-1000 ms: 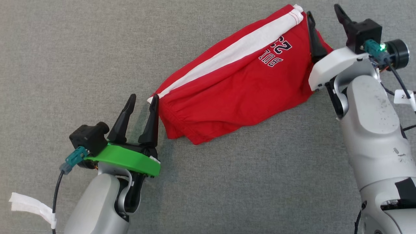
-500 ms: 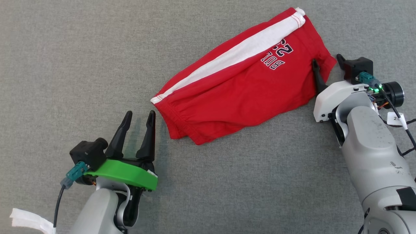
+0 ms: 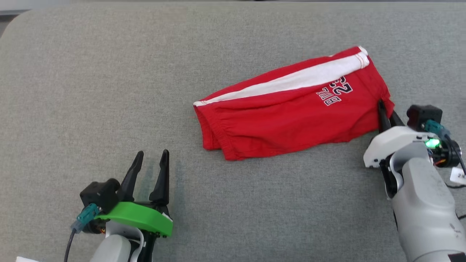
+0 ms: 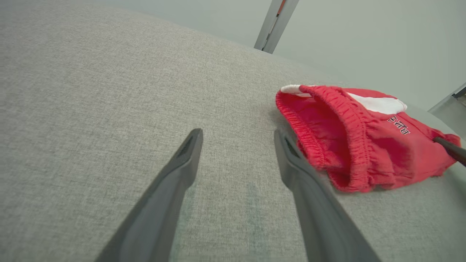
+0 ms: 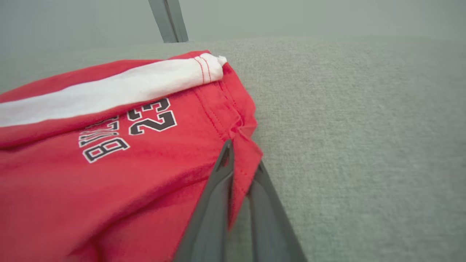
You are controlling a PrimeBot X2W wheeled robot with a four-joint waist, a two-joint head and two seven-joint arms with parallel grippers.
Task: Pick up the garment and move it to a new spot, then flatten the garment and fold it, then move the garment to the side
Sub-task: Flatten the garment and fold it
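Observation:
The garment (image 3: 291, 116) is a pair of red shorts with a white side stripe and dark lettering, lying folded in half on the grey surface, waistband to the left. My right gripper (image 3: 385, 109) is shut on the lower right hem corner; the right wrist view shows red cloth of the garment (image 5: 109, 145) pinched between the right gripper (image 5: 243, 154). My left gripper (image 3: 153, 153) stands open on the surface, below and left of the waistband, touching nothing. In the left wrist view the left gripper (image 4: 238, 133) is empty, with the garment (image 4: 364, 134) to its right.
The grey fabric surface (image 3: 109, 91) has a rounded corner at the top left and its far edge along the top. A grey metal post (image 4: 276, 25) stands beyond that edge, and the post (image 5: 169, 20) also appears behind the garment.
My right gripper drew back to the hem corner and shut on it. The left gripper pulled away from the waistband, still open. The camera view shifted and the shorts lie more level.

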